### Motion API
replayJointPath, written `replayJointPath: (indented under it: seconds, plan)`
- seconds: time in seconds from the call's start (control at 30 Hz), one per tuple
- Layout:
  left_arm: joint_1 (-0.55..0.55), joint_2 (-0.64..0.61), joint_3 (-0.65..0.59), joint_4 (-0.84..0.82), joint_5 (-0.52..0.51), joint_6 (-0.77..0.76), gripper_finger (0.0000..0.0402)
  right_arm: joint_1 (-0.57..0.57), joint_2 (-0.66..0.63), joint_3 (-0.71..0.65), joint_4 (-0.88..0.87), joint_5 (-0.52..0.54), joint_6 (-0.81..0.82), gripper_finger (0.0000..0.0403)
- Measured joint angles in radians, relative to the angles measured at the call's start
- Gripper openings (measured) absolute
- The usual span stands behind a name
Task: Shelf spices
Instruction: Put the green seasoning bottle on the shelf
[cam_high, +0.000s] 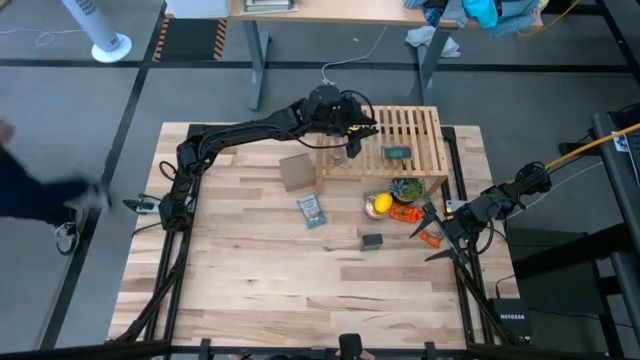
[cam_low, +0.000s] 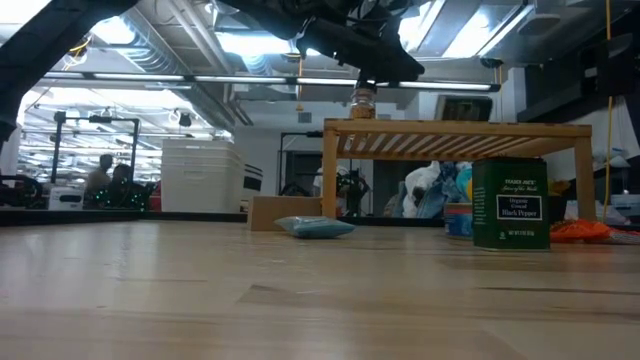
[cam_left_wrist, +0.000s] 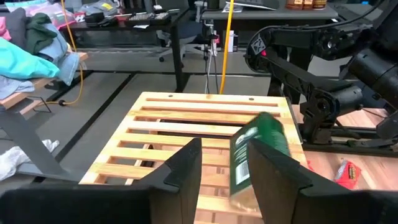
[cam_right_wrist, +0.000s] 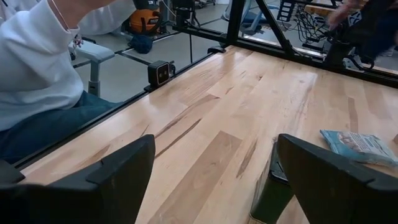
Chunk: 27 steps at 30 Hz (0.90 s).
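Left arm over the shelf, small jar standing on top

High view: left gripper (cam_high: 352, 140) over the shelf (cam_high: 425, 125); green tin (cam_high: 397, 152) lies on the slats.
Low view: jar (cam_low: 363, 101) upright on top, directly beneath the gripper; whether gripped, cannot tell.
Right wrist view: right gripper (cam_right_wrist: 211, 168) wide open, empty, waiting near a dark tin (cam_right_wrist: 271, 196).

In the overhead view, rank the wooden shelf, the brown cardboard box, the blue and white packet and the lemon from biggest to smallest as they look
1. The wooden shelf, by far the largest.
2. The brown cardboard box.
3. The blue-and-white packet.
4. The lemon.
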Motion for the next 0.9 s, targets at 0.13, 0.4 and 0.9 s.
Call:
replayJointPath:
  seconds: [0.13, 0.4, 0.9]
  plan:
    - [-0.001, 0.000, -0.001, -0.003, 0.001, 0.002, 0.0117, 0.000, 0.000, 0.000, 0.000, 0.000, 0.000, 0.0344]
    - [-0.001, -0.011, -0.002, -0.014, 0.000, 0.045, 0.0117, 0.000, 0.000, 0.000, 0.000, 0.000, 0.000, 0.0344]
    - [-0.018, -0.068, -0.004, -0.024, -0.002, 0.128, 0.0117, 0.000, 0.000, 0.000, 0.000, 0.000, 0.000, 0.0344]
